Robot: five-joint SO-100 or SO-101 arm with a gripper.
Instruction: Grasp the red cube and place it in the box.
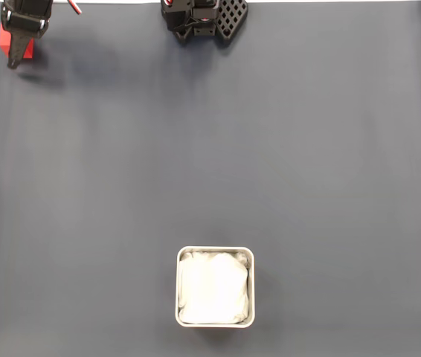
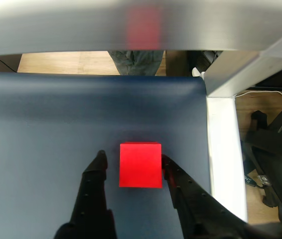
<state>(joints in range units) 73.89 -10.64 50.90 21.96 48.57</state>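
The red cube [image 2: 140,165] lies on the dark mat between my gripper's [image 2: 133,157] two black fingers. The right finger [image 2: 173,174] sits against the cube's side, while the left finger [image 2: 97,169] stands a small gap away, so the gripper is open around the cube. In the fixed view the gripper [image 1: 17,53] is at the far top left corner, with the red cube [image 1: 4,37] showing beside it and partly hidden by it. The box [image 1: 215,250], a silver tin with white lining [image 1: 214,288], stands at the bottom centre, far from the gripper.
The arm's black base [image 1: 204,18] is at the top centre. In the wrist view the mat's edge and a white table frame [image 2: 221,149] run just right of the cube, with wooden floor and a chair base [image 2: 275,164] beyond. A metal bar [image 2: 131,25] crosses above.
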